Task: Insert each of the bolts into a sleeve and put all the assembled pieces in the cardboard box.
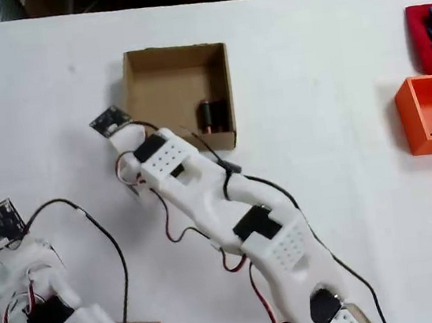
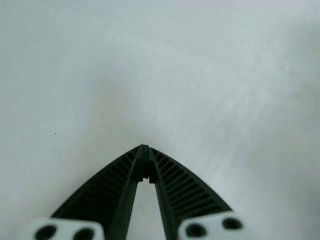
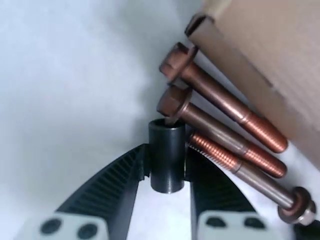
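Right tool [image 3: 166,152]: clamped on an upright black sleeve [image 3: 167,167], low over the surface [image 3: 65,85] and just beside three copper bolts [image 3: 220,107] that lie side by side along the outer wall of the cardboard box [image 3: 260,55]; right arm [image 1: 202,179] stretched forward to the box's near corner. Left tool [image 2: 143,162]: fingers shut on nothing over bare surface, left arm [image 1: 34,289] well apart from the parts. Risk, as judged: the nearest bolt's threaded end lies just beside the sleeve, so a sideways move may roll the crowded bolts or tilt the sleeve in its grip.

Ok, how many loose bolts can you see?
3 bolts side by side beside the box: one nearest its wall, one in the middle, one by the sleeve. Others may be hidden.
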`<state>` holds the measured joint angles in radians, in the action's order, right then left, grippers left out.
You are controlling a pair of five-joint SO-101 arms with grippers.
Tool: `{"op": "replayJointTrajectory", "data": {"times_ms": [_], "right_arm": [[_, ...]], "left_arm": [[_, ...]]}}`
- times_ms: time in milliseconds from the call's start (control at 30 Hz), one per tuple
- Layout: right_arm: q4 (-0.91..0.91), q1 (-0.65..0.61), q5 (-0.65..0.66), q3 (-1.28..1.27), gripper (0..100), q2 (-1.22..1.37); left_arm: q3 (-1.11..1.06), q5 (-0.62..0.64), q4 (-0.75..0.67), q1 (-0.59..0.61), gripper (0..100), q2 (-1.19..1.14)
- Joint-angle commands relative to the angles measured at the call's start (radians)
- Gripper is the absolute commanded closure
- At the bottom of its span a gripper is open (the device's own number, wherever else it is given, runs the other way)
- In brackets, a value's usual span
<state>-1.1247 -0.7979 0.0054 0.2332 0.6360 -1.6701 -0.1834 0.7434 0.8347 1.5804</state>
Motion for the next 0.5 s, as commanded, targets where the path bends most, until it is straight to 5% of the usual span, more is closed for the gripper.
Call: {"op": "replayJointTrajectory", "data": {"times_ms": [0, 267, 467], "right_arm": [[-0.067, -0.002, 0.009, 0.095, 98.8, 0.044], [-0.197, -0.004, 0.008, 0.089, 97.5, -0.041], [-0.01, -0.051, 0.058, -0.382, 97.5, -0.369]], "left_arm": [[-0.022, 0.005, -0.021, -0.015, 97, 0.009], [-0.022, 0.005, -0.021, -0.015, 97, 0.009], [-0.022, 0.005, -0.021, -0.015, 97, 0.009]]}}
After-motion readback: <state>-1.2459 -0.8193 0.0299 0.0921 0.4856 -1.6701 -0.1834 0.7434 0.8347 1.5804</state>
